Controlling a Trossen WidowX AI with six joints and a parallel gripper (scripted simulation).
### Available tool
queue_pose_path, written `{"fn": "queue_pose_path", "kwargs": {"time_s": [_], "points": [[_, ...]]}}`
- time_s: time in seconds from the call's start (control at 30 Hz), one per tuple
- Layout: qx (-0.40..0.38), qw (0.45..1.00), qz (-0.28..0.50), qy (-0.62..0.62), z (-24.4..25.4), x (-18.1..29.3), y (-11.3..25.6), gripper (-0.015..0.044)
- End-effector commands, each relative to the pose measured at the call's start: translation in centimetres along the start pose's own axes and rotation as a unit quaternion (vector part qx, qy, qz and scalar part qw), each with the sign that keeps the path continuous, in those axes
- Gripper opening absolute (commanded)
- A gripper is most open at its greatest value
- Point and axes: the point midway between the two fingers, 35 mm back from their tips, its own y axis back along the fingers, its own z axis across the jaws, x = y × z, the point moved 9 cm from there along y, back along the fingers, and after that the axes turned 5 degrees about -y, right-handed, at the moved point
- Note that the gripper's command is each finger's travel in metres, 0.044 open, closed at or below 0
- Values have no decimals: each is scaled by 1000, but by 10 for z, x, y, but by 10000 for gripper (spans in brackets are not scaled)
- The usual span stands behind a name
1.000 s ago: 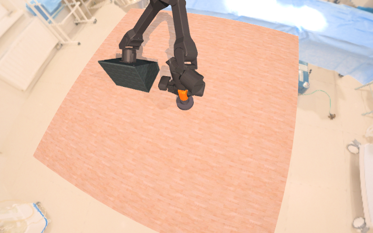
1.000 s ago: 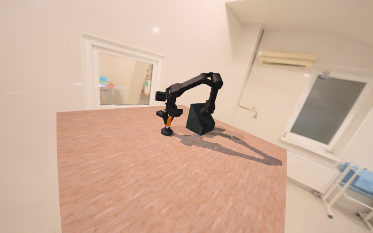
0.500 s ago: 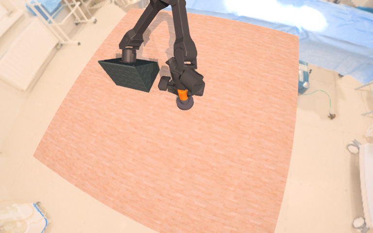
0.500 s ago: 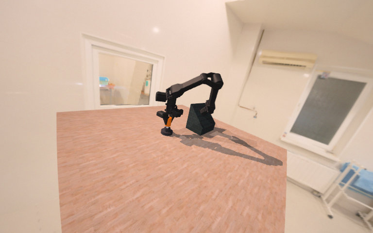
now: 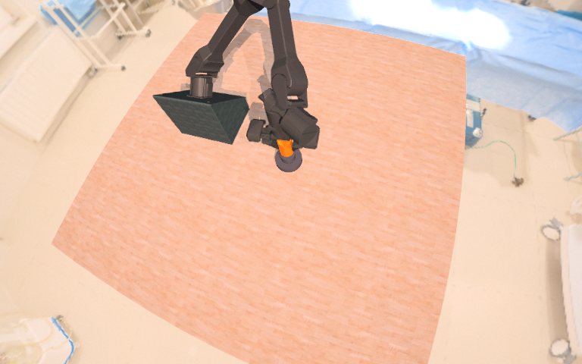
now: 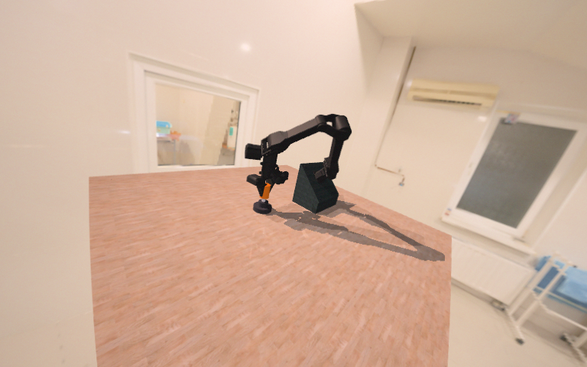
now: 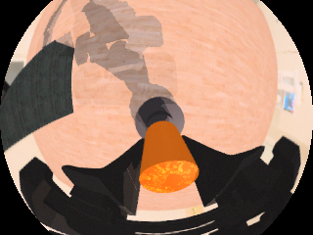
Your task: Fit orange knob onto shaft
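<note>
The orange knob [image 5: 286, 149] [image 6: 266, 191] [image 7: 167, 147] is held just above the round dark pedestal [image 5: 288, 168] [image 6: 262, 209] [image 7: 178, 117]. My gripper [image 7: 162, 140] is shut on the knob, with one finger on each side of it. In the exterior view the knob leans slightly, its top to the right. A small pale bit of the shaft [image 6: 263, 200] shows between the knob's lower end and the pedestal there. Whether the shaft's tip is inside the hole cannot be told. The hole and both flat sides are hidden.
A dark green slanted block [image 5: 205, 115] [image 6: 313, 190] [image 7: 44, 93] carries the arm's base, to the left of the gripper in the top view. The wood-patterned table top [image 5: 274, 257] [image 6: 242, 280] lies around the pedestal. The arm's shadow falls across it.
</note>
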Motion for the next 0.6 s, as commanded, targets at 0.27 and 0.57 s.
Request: {"fn": "queue_pose_path", "kwargs": {"time_s": [0.27,0.57], "points": [[2,996,1,90,-2,2,1,0],[2,996,1,90,1,0,-1,0]]}}
